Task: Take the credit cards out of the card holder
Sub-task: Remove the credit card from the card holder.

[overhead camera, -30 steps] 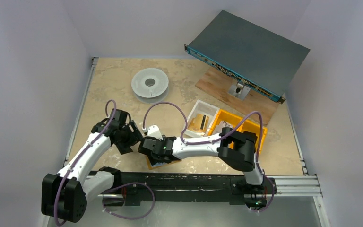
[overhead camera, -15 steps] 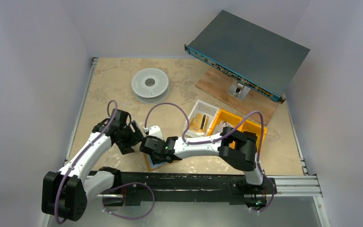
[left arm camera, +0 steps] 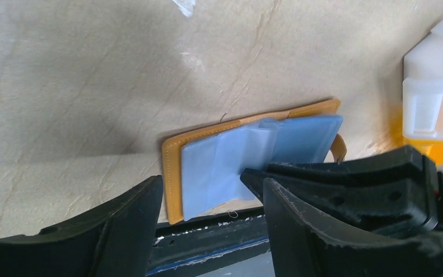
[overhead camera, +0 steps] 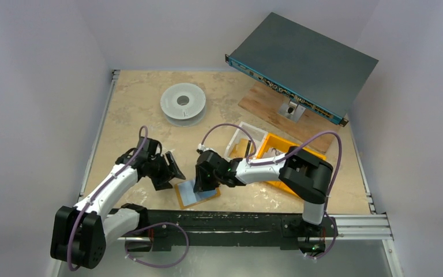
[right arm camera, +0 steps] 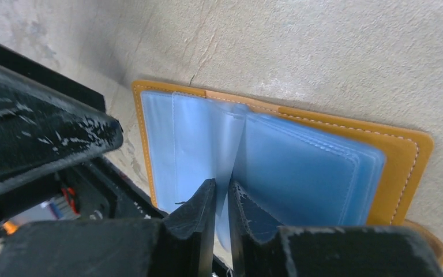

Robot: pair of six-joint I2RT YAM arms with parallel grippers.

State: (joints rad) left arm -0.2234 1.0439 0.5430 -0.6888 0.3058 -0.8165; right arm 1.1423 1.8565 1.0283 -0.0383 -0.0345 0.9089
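Observation:
The card holder (overhead camera: 180,197) lies open and flat on the table near the front rail, mustard-orange (right arm camera: 405,151) with blue plastic sleeves (left arm camera: 231,164) fanned inside. No credit cards show apart from the sleeves. My right gripper (overhead camera: 203,186) comes in from the right, and its jaws (right arm camera: 222,187) are shut on one thin blue sleeve (right arm camera: 232,147) that stands up at the holder's spine. My left gripper (overhead camera: 172,168) hovers at the holder's left edge, jaws open (left arm camera: 212,186) with nothing between them; the right gripper's black fingers (left arm camera: 352,184) sit just beyond its right finger.
A white spool (overhead camera: 183,104) lies at the back left. A white bin (overhead camera: 245,143) and an orange bin (overhead camera: 282,151) stand right of the holder. A grey rack unit (overhead camera: 300,63) rests on a wooden board (overhead camera: 262,104). The black rail (overhead camera: 236,222) runs along the near edge.
The right gripper has stayed over the holder and closed on a blue sleeve. The holder now shows open and blue. The left gripper has edged right, toward the holder.

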